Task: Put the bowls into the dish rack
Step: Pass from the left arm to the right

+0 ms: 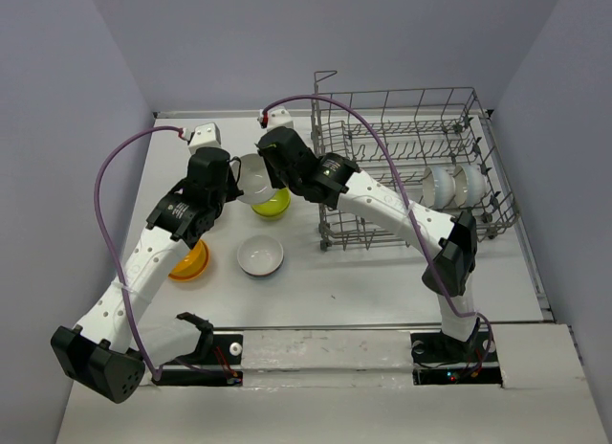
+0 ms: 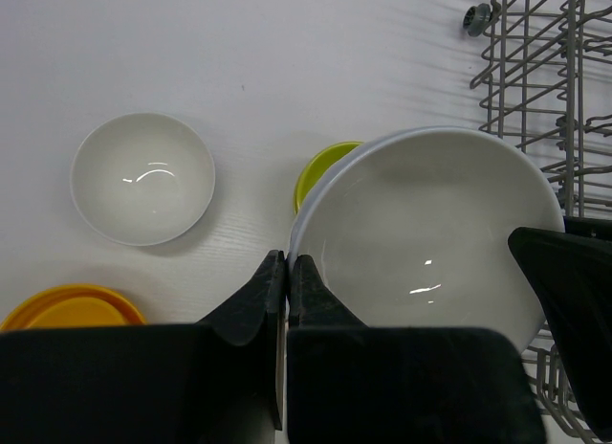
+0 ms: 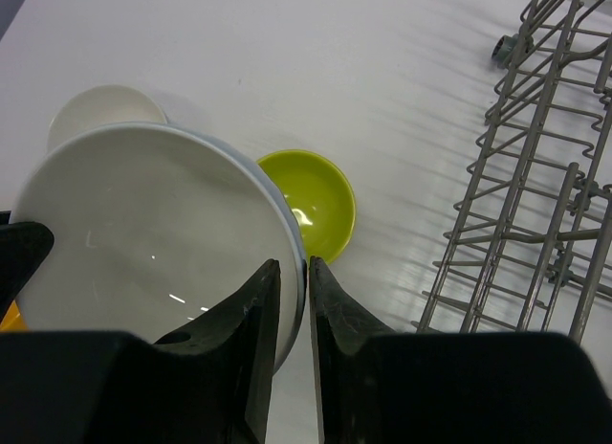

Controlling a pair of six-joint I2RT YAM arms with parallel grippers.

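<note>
A white bowl (image 1: 256,173) (image 2: 430,233) (image 3: 143,224) hangs above the table between both arms. My left gripper (image 1: 232,181) (image 2: 288,260) is shut on its left rim. My right gripper (image 1: 272,163) (image 3: 292,264) straddles the opposite rim, one finger inside and one outside, with a narrow gap still showing. Below it, a lime green bowl (image 1: 273,205) (image 2: 320,166) (image 3: 311,200) rests on the table. A second white bowl (image 1: 260,255) (image 2: 143,179) and an orange bowl (image 1: 191,262) (image 2: 72,305) lie nearer the front. The dish rack (image 1: 411,166) (image 3: 535,176) stands to the right.
Two white bowls (image 1: 439,184) stand on edge among the rack's tines at its right end. The rack's left wall (image 2: 545,80) is close beside the held bowl. Purple cables arc over both arms. Walls close the table at the back and sides.
</note>
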